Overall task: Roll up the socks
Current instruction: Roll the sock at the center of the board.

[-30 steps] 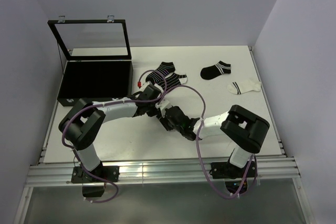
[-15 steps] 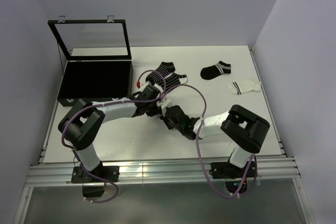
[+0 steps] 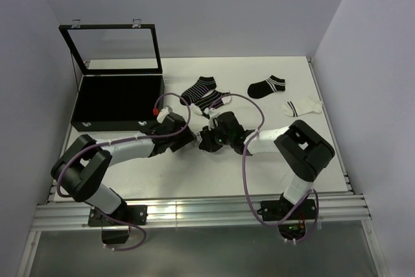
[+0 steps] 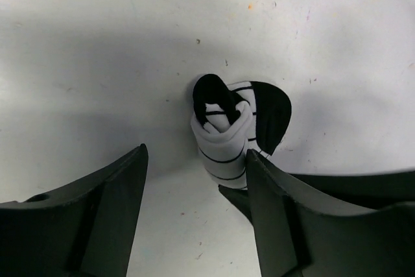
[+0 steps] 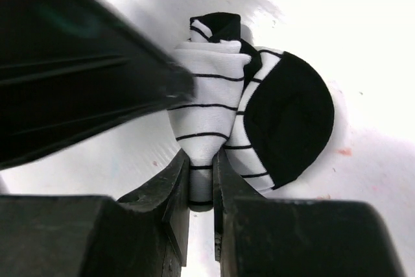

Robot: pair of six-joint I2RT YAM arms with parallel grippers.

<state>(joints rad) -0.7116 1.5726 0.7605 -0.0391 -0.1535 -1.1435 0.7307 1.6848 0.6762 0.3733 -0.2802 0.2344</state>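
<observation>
The white table [image 3: 130,173] carries an open black case [image 3: 117,98] at far left. Toward the far right, unrolled, lie what look like two overlapped striped socks [image 3: 205,93], a black sock [image 3: 266,86] and a white sock [image 3: 301,106]. At centre, the right gripper [image 5: 201,189] pinches the rolled bundle [image 5: 211,115] by its white end, jaws nearly closed. The left gripper [image 4: 194,157] gapes empty beside it. One roll seems about done.

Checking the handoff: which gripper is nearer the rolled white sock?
Right. The right gripper pinches the end of the rolled white sock; the left gripper stands open beside it, not gripping it.
</observation>
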